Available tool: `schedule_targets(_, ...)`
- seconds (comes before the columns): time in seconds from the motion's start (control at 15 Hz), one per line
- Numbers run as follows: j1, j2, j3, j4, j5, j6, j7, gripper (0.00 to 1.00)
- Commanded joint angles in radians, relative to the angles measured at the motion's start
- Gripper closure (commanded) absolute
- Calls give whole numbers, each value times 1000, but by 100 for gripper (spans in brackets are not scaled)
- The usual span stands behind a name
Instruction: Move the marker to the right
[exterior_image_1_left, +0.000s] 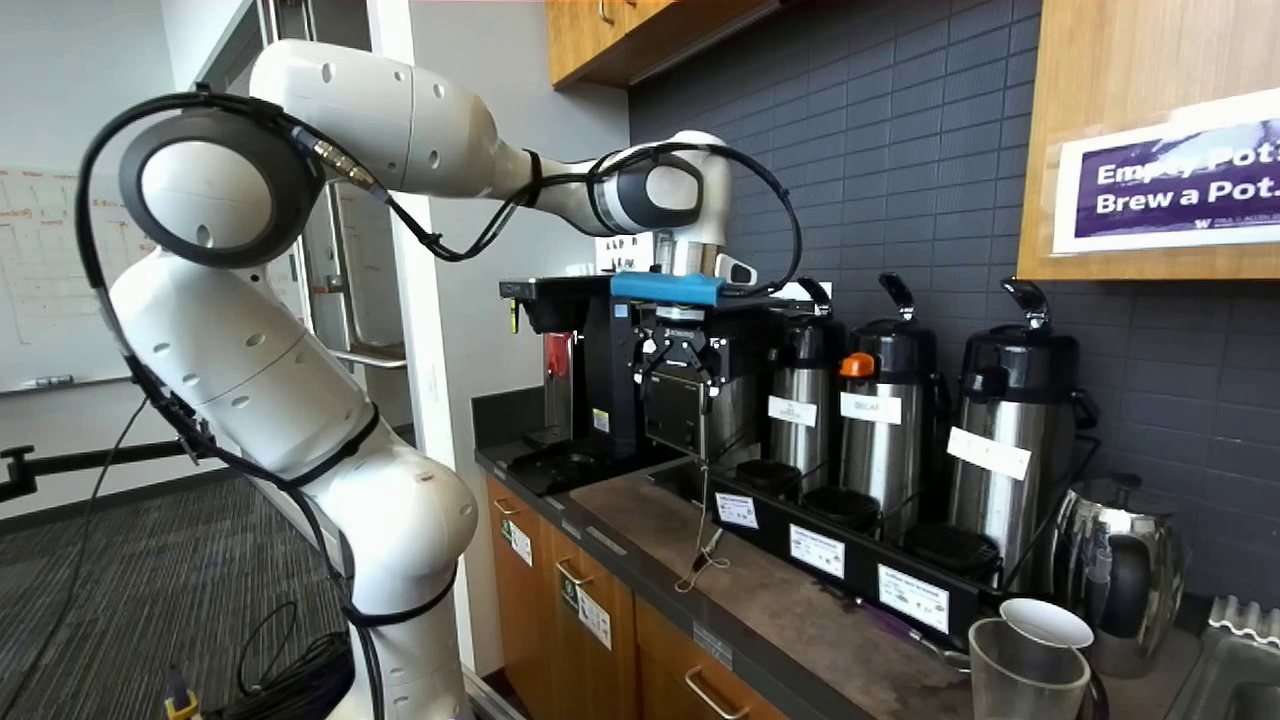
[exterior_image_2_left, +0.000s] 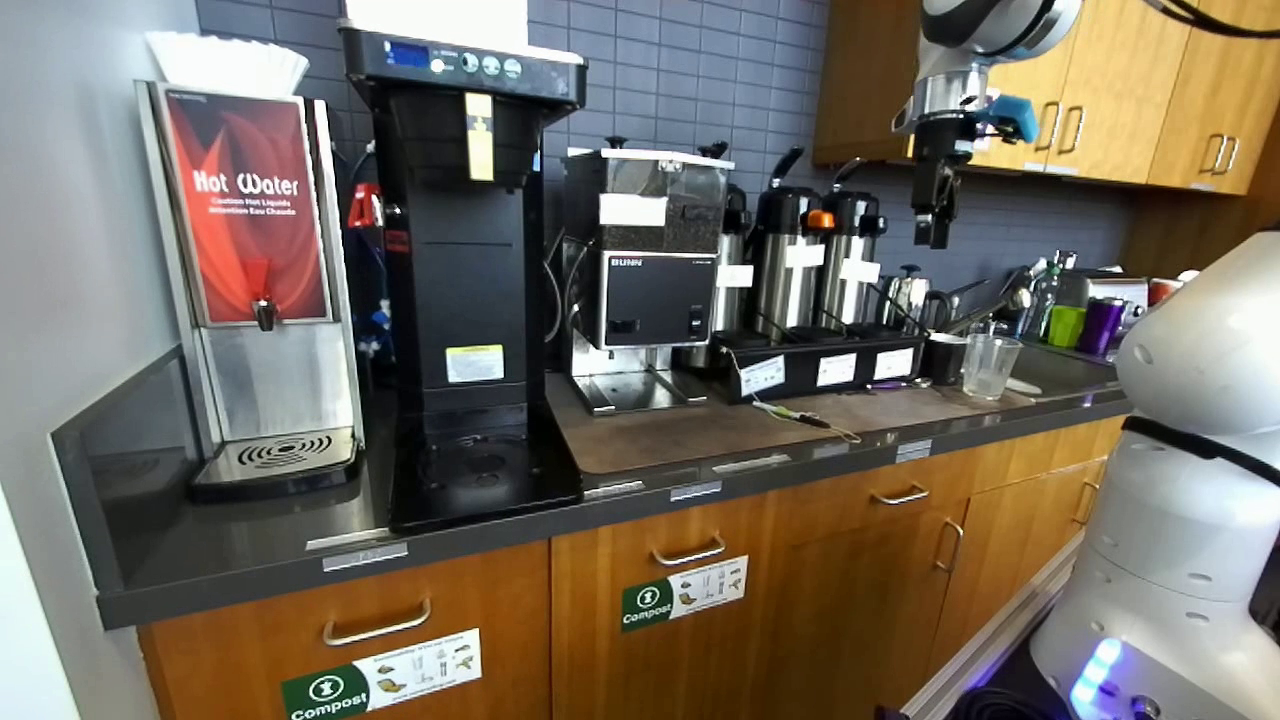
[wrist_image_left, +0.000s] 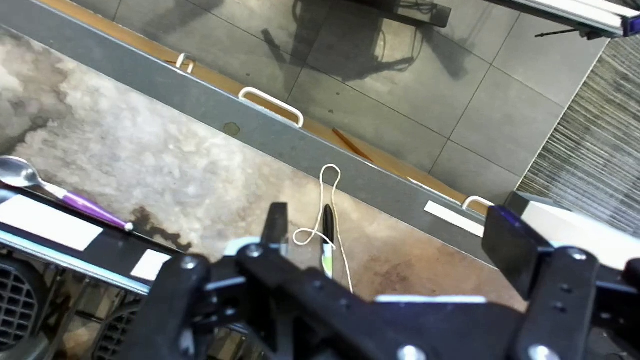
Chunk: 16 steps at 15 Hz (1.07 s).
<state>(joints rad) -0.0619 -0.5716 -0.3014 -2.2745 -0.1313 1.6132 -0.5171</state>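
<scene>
The marker, with a black cap and a white-and-green body, lies on the brown counter mat in front of the black dispenser rack. It shows in the wrist view (wrist_image_left: 328, 225), small in both exterior views (exterior_image_1_left: 711, 545) (exterior_image_2_left: 806, 419). A thin pale string (wrist_image_left: 320, 220) loops around and over it. My gripper (wrist_image_left: 395, 235) is open and empty, high above the counter. In the wrist view the marker appears between the fingers, nearer the left one, with its lower end hidden behind the gripper. The gripper also shows in both exterior views (exterior_image_1_left: 682, 385) (exterior_image_2_left: 932, 240).
A rack (exterior_image_1_left: 840, 540) holding several coffee dispensers (exterior_image_1_left: 885, 430) stands along the wall. A purple-handled spoon (wrist_image_left: 92, 207) lies along its front. A clear cup (exterior_image_1_left: 1028, 670) and a white-rimmed mug (exterior_image_1_left: 1045, 622) stand near the sink. A grinder (exterior_image_2_left: 655, 290) stands beside the rack.
</scene>
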Motion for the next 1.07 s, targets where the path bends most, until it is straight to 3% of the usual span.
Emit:
schedule_targets(0.0,36,17,45,-26,8,55,-25,0)
schedule_targets(0.4,81,59,59,-123,-8,311,-137,0)
schedule_targets(1.0,52,190,60,-187,-10,577,-228,0)
